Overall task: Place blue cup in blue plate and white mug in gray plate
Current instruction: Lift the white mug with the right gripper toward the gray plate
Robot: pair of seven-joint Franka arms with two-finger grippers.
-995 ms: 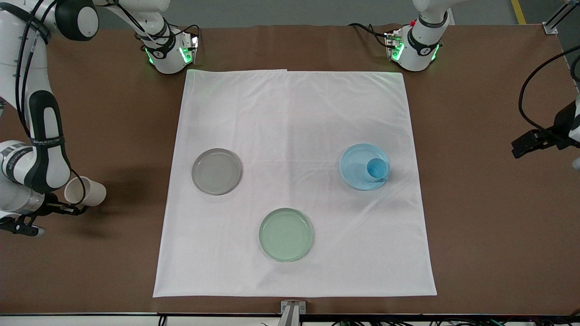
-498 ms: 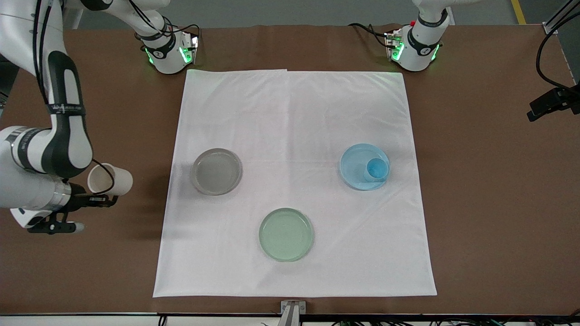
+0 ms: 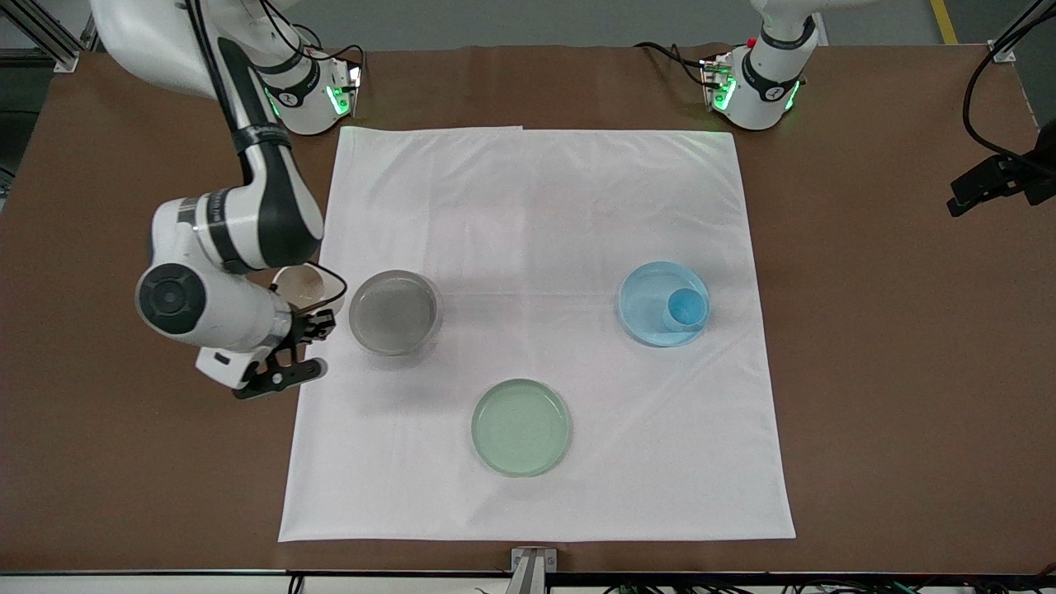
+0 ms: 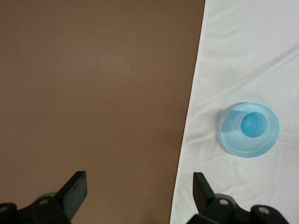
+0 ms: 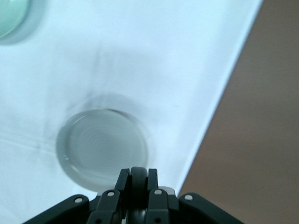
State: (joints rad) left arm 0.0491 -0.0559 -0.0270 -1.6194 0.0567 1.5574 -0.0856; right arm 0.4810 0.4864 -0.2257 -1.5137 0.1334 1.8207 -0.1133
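My right gripper [image 3: 318, 320] is shut on the black loop handle [image 5: 138, 176] of the white mug [image 3: 302, 285]. It holds the mug in the air over the edge of the white cloth, just beside the gray plate [image 3: 394, 312]. The gray plate also shows in the right wrist view [image 5: 102, 148]. The blue cup [image 3: 686, 308] stands upright in the blue plate [image 3: 648, 297], off-centre toward the left arm's end. Both show in the left wrist view, the cup [image 4: 253, 125] inside the plate [image 4: 233, 140]. My left gripper [image 3: 978, 190] is open and empty [image 4: 138, 186] over bare brown table and waits.
A pale green plate [image 3: 521, 426] lies on the white cloth [image 3: 536, 206], nearer to the front camera than the other two plates; its rim shows in the right wrist view [image 5: 9, 16]. Brown table [image 3: 891, 371] surrounds the cloth.
My right arm has carried the white mug from over the brown table at its own end toward the gray plate. The left gripper has shifted slightly at the table's edge.
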